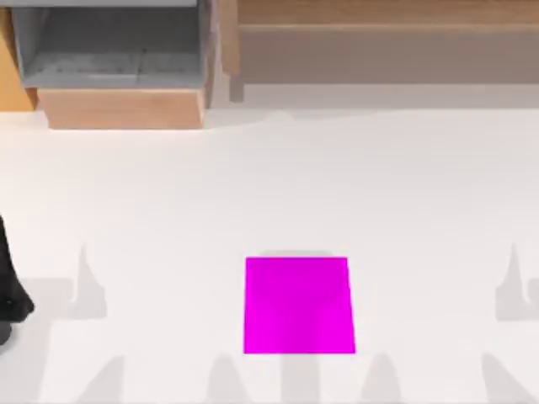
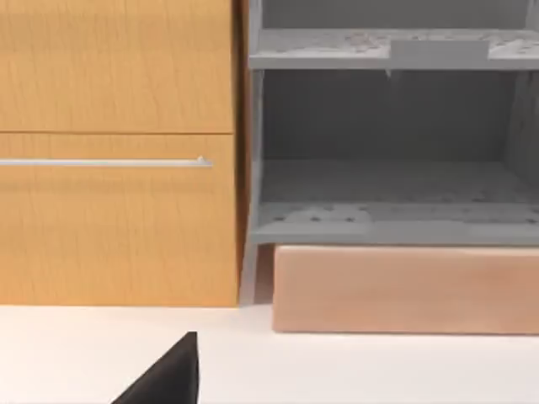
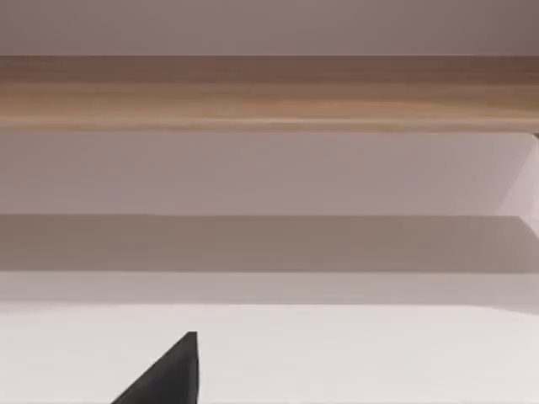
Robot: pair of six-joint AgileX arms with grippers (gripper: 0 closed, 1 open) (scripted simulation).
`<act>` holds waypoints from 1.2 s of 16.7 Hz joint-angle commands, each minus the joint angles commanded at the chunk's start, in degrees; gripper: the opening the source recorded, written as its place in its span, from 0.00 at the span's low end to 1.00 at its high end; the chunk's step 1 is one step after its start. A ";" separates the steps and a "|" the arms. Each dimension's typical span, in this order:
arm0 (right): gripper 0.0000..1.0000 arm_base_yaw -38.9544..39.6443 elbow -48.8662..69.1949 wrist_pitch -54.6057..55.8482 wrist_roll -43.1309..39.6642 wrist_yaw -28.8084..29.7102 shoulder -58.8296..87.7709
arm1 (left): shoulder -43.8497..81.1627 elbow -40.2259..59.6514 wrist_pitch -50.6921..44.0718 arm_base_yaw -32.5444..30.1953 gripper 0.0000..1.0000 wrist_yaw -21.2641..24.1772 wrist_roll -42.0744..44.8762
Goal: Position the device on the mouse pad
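Note:
The mouse pad (image 1: 298, 305) is a flat magenta square lying on the white table near its front edge, a little right of centre, with nothing on it. The device is out of view. My left arm is parked at the table's far left edge, where a black part of it (image 1: 10, 299) reaches into the top view, far from the pad. A black tip of my left gripper (image 2: 168, 377) juts into the left wrist view above the bare table. A black tip of my right gripper (image 3: 168, 377) likewise enters the right wrist view above the bare white surface.
A grey open shelf unit (image 1: 114, 50) over a wooden drawer front (image 1: 122, 108) stands at the back left. A wooden cabinet with a metal handle (image 2: 105, 162) is beside it. A long wooden ledge (image 1: 387, 25) runs along the back right.

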 joint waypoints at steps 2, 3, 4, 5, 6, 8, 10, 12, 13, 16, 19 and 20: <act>1.00 0.00 0.00 0.00 0.00 0.00 0.00 | 0.06 0.05 -0.05 0.01 1.00 0.00 0.06; 1.00 0.00 0.00 0.00 0.00 0.00 0.00 | 0.69 0.61 -0.66 0.13 1.00 -0.02 0.68; 1.00 0.00 0.00 0.00 0.00 0.00 0.00 | 1.92 1.70 -1.82 0.35 1.00 -0.05 1.89; 1.00 0.00 0.00 0.00 0.00 0.00 0.00 | 3.77 3.27 -3.49 0.64 1.00 -0.07 3.66; 1.00 0.00 0.00 0.00 0.00 0.00 0.00 | 6.22 5.26 -5.61 0.99 1.00 -0.09 5.91; 1.00 0.00 0.00 0.00 0.00 0.00 0.00 | 12.94 10.20 -10.95 1.83 1.00 -0.08 11.55; 1.00 0.00 0.00 0.00 0.00 0.00 0.00 | 22.01 16.03 -17.46 2.83 1.00 -0.04 18.30; 1.00 0.00 0.00 0.00 0.00 0.00 0.00 | 32.55 22.31 -24.71 3.95 1.00 0.01 25.65; 1.00 0.00 0.00 0.00 0.00 0.00 0.00 | 38.02 25.50 -28.45 4.53 1.00 0.03 29.41; 1.00 0.00 0.00 0.00 0.00 0.00 0.00 | 53.70 34.87 -39.45 6.29 1.00 0.10 40.38; 1.00 0.00 0.00 0.00 0.00 0.00 0.00 | 66.41 43.37 -49.10 7.89 1.00 0.10 50.17; 1.00 0.00 0.00 0.00 0.00 0.00 0.00 | 70.03 45.90 -51.86 8.36 1.00 0.10 53.04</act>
